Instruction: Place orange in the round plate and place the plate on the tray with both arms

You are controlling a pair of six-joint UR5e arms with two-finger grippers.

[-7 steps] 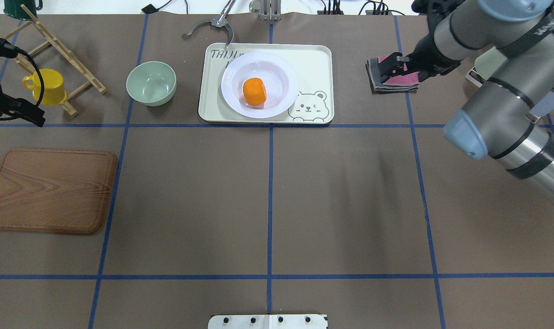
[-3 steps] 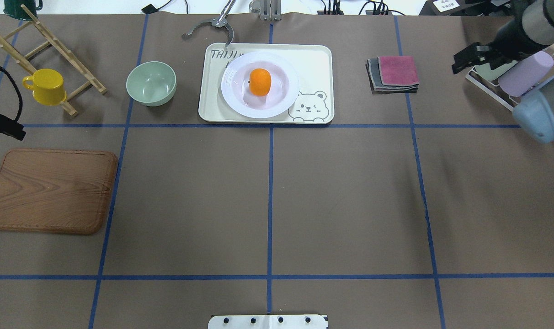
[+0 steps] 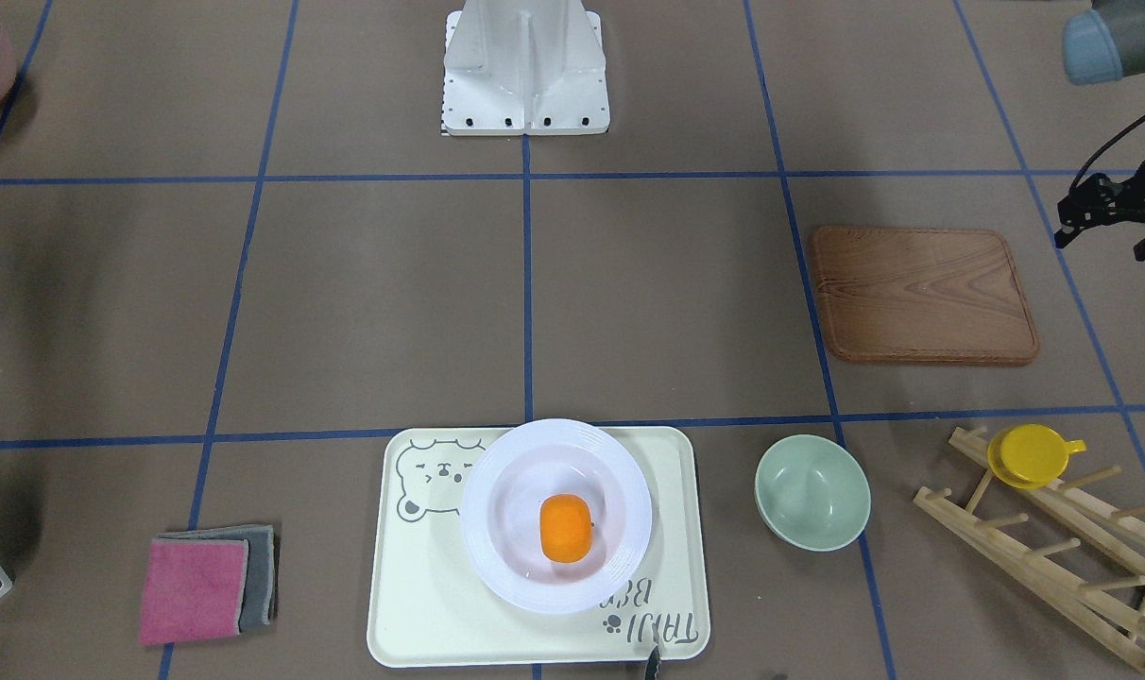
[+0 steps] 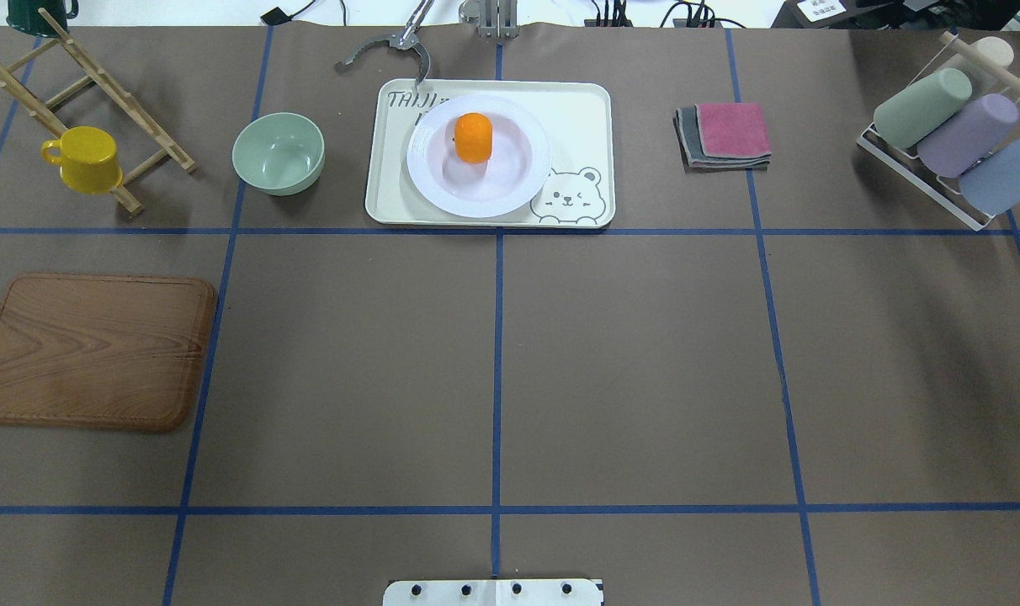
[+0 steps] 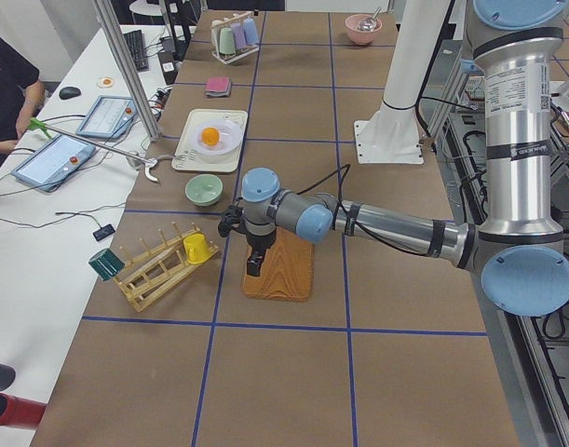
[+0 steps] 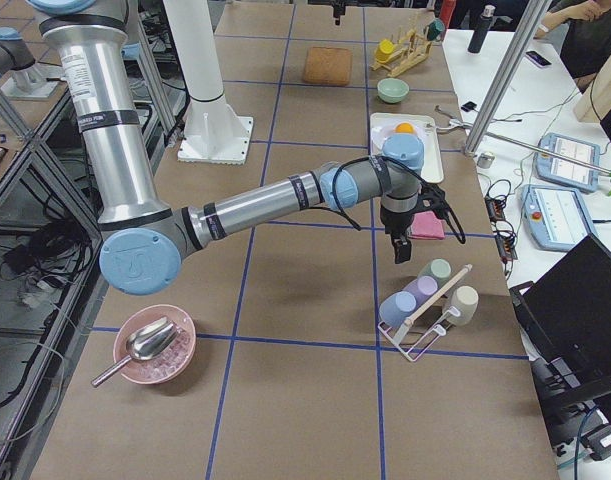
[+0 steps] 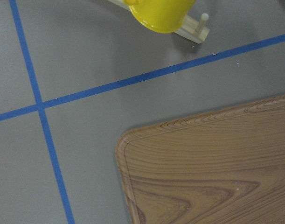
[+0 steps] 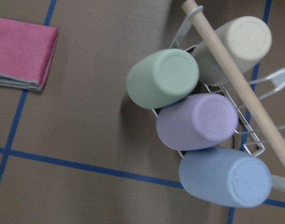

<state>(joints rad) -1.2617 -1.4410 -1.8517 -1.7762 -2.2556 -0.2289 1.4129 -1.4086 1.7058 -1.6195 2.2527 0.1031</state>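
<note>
The orange (image 4: 473,137) lies inside the white round plate (image 4: 510,189), toward its far side. The plate rests on the cream bear tray (image 4: 577,109). From the front, the orange (image 3: 566,528) sits in the plate (image 3: 497,557) on the tray (image 3: 412,604). My left gripper (image 3: 1104,244) hangs open and empty at the table's left side, beyond the left edge of the wooden board (image 3: 922,295). My right gripper (image 6: 400,248) shows only in the exterior right view, beside the cup rack; it is open.
A green bowl (image 4: 278,153) stands left of the tray. A yellow cup (image 4: 85,160) hangs on a wooden rack (image 4: 140,109). Folded cloths (image 4: 725,135) and a wire rack of cups (image 4: 952,126) sit to the right. Grey tongs (image 4: 388,50) lie behind the tray.
Both arms have drawn back outward and left the overhead view. The orange has rolled toward the far side of the plate.
</note>
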